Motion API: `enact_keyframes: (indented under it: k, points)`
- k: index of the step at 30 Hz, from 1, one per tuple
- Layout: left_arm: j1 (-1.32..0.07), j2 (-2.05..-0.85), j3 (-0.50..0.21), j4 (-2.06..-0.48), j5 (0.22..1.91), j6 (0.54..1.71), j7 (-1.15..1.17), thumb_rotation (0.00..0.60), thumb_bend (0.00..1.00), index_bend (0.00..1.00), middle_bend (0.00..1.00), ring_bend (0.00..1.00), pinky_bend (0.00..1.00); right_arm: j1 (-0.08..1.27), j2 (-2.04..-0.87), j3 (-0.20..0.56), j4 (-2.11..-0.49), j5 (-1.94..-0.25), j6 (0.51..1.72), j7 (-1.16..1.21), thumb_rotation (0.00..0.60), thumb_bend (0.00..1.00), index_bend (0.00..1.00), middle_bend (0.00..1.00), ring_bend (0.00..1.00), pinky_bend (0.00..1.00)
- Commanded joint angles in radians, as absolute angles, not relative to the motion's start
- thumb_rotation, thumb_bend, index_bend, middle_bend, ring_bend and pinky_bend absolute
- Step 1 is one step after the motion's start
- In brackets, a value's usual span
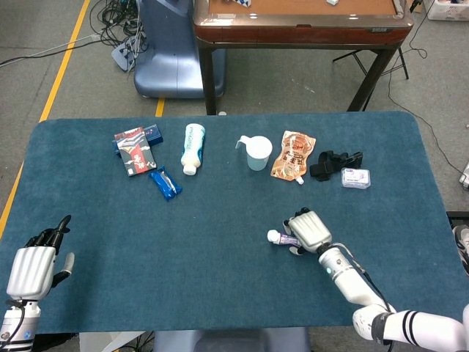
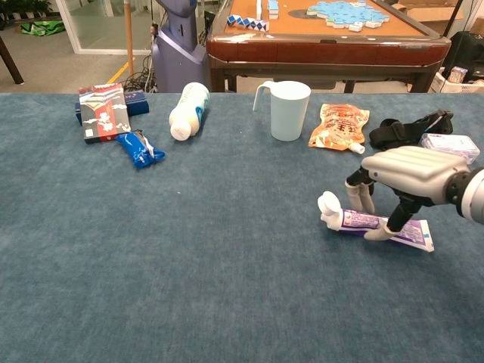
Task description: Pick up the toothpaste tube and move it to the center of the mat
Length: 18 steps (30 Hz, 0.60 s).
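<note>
The toothpaste tube is purple with a white cap and lies flat on the blue mat, cap pointing left. In the head view only its cap end shows, right of the mat's middle. My right hand arches over the tube's rear half. Its fingers stand on the tube's far side and the thumb touches its near side. The head view shows that hand covering the tube body. My left hand hangs above the mat's near-left corner, empty, its fingers stretched out.
Along the far side of the mat lie a red box, a blue packet, a white bottle, a pale cup, an orange pouch, a black strap and a small white pack. A wooden table stands behind.
</note>
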State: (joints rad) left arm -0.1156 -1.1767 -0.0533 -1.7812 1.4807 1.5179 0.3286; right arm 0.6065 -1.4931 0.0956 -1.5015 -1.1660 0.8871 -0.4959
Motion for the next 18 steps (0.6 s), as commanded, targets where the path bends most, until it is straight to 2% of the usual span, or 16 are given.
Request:
enact_keyframes:
  k: [1, 8, 18]
  points:
    - [-0.114, -1.178, -0.053, -1.78, 1.481, 1.518, 0.326, 0.6, 0.42, 0.0, 0.27, 0.23, 0.33, 0.609, -1.501, 0.091, -1.49, -1.157, 0.888, -0.495, 0.6, 0.26, 0.52, 0.54, 0.36, 0.23]
    - [-0.112, -1.178, -0.055, -1.777, 1.481, 1.521, 0.322, 0.6, 0.42, 0.0, 0.27, 0.23, 0.33, 0.62, -1.51, 0.082, -1.472, -1.139, 0.88, -0.496, 0.6, 0.33, 0.52, 0.54, 0.36, 0.23]
    - [-0.105, -1.177, -0.054, -1.774, 1.48, 1.525, 0.318, 0.6, 0.42, 0.0, 0.27, 0.23, 0.33, 0.643, -1.512, 0.077, -1.468, -1.12, 0.865, -0.501, 0.6, 0.49, 0.56, 0.56, 0.38, 0.24]
